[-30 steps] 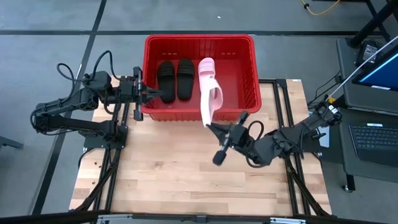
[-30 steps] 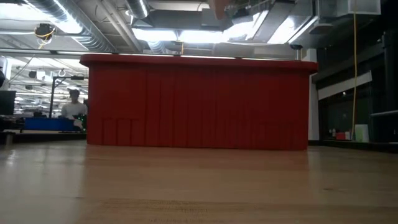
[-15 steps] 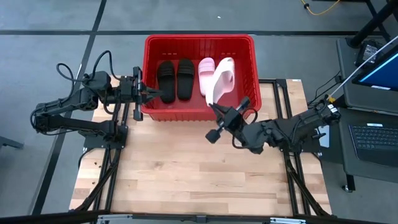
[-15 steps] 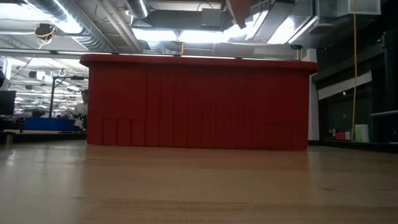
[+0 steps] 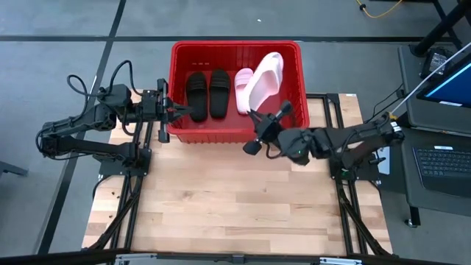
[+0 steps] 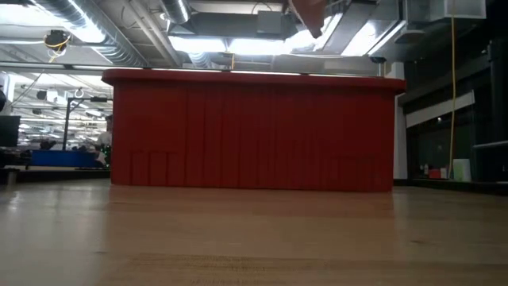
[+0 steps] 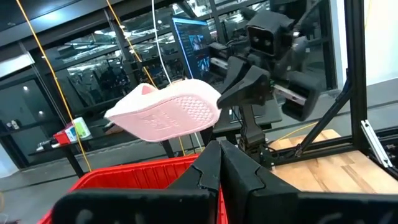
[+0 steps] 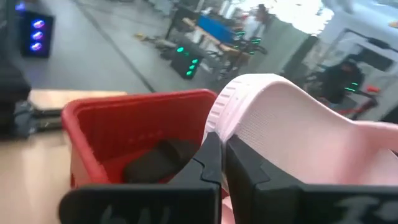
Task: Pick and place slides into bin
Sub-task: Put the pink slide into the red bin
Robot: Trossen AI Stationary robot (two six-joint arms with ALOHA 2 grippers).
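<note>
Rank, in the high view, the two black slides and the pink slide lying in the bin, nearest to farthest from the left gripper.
From the left gripper at the red bin's left wall:
1. Left black slide, beside that wall.
2. Right black slide, next over.
3. Flat pink slide, mid-bin, farthest.

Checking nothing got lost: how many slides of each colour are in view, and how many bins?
Black slides: 2
Pink slides: 2, one lying in the bin, one held over it by the right gripper
Red bin: 1
Total: 5
</note>
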